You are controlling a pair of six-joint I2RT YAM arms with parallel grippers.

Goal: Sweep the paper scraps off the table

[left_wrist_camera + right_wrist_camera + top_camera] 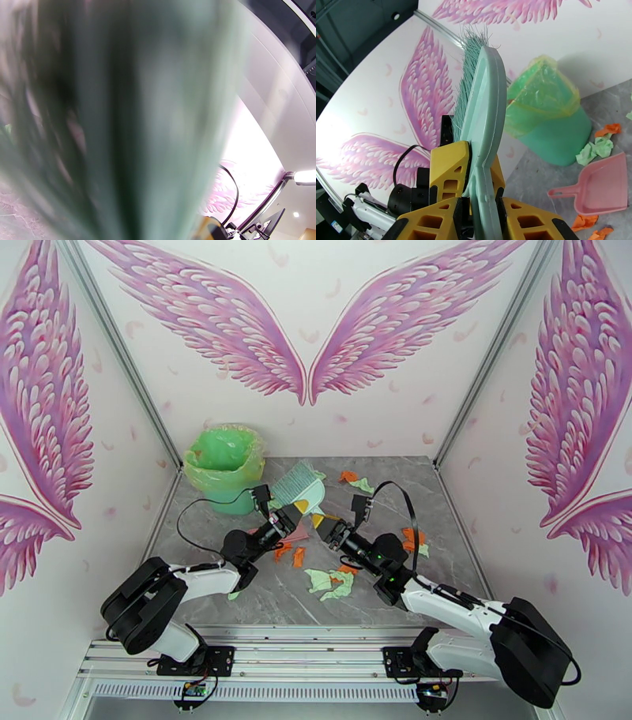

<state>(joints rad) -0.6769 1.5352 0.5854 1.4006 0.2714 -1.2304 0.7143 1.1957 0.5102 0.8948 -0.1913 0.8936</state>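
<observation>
The grey surface (446,564) holds a green bin (225,469) at its far left. The left gripper (286,516) and right gripper (320,522) both squeeze their jaws on the mint brush (300,485), near the pink dustpan (600,189). Little paper scraps (332,581) lie around them.

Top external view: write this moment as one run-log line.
left gripper: shut on brush | right gripper: shut on brush | paper scraps: on table | dustpan: on table, unheld

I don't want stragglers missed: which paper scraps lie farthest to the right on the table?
The orange scraps just right of the right arm, with a pale green bit against them. Every other scrap lies further left.
</observation>
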